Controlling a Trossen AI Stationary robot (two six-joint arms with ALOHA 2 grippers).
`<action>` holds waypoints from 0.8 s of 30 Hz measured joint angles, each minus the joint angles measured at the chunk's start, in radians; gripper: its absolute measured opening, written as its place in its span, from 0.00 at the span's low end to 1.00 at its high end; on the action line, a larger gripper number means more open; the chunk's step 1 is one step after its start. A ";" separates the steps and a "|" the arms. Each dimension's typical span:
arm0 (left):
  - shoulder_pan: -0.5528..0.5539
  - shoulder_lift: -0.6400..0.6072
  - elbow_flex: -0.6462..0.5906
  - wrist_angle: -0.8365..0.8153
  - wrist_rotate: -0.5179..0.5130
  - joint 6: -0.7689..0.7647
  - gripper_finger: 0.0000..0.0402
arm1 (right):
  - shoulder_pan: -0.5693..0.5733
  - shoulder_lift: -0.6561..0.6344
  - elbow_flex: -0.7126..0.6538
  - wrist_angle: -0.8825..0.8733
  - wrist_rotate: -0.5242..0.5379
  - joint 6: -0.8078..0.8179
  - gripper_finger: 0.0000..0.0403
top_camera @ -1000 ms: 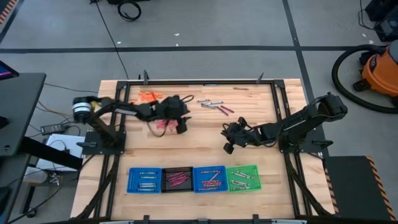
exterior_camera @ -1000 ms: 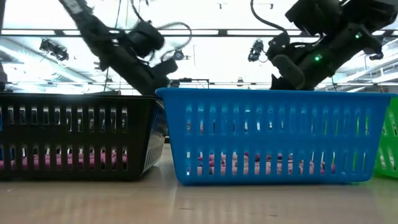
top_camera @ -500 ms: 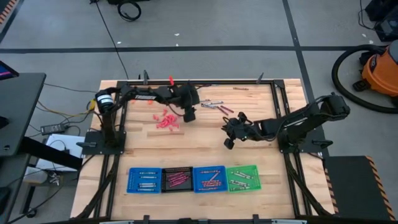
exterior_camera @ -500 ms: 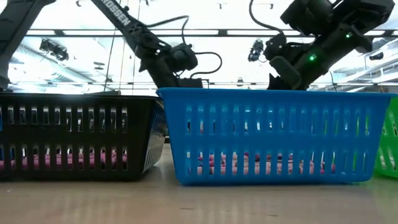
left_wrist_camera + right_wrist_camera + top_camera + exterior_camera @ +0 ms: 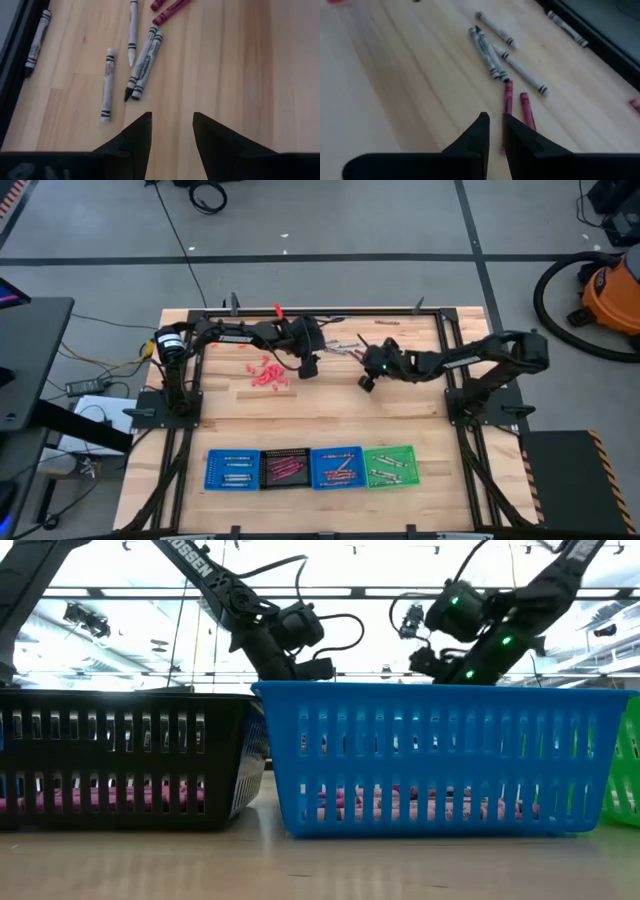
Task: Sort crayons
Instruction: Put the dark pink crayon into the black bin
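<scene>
Pincers — left (image 5: 171,131) spread, right (image 5: 495,131) narrowly parted (both empty) — hover over wooden tabletop (image 5: 330,405) near scattered crayons (image 5: 142,62).

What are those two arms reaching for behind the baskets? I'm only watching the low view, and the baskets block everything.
Observer: Loose crayons. From above, they lie on the wooden table near its far edge, between the two arms.
Operator: Has either arm grabbed one?
Observer: Not the left. The left pincer is open and empty, with several grey crayons lying just ahead of it.
Operator: And the other one?
Observer: The right pincer has only a narrow gap between its fingers, with nothing in it. Two maroon crayons lie on the wood right in front of it.
</scene>
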 joint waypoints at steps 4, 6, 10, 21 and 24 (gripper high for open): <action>-0.014 -0.007 -0.013 0.023 0.000 -0.004 0.39 | -0.071 0.079 -0.002 0.094 -0.052 -0.057 0.19; -0.024 -0.016 -0.044 0.062 -0.001 -0.012 0.39 | -0.097 0.118 -0.002 0.134 -0.083 -0.067 0.21; -0.044 -0.054 -0.149 0.174 -0.001 -0.026 0.39 | -0.127 0.198 -0.002 0.186 -0.091 -0.069 0.24; -0.060 -0.234 -0.390 0.305 -0.009 -0.109 0.39 | -0.156 0.270 0.004 0.211 -0.143 0.017 0.20; -0.061 -0.264 -0.416 0.306 -0.010 -0.119 0.39 | -0.157 0.262 0.003 0.201 -0.156 0.028 0.14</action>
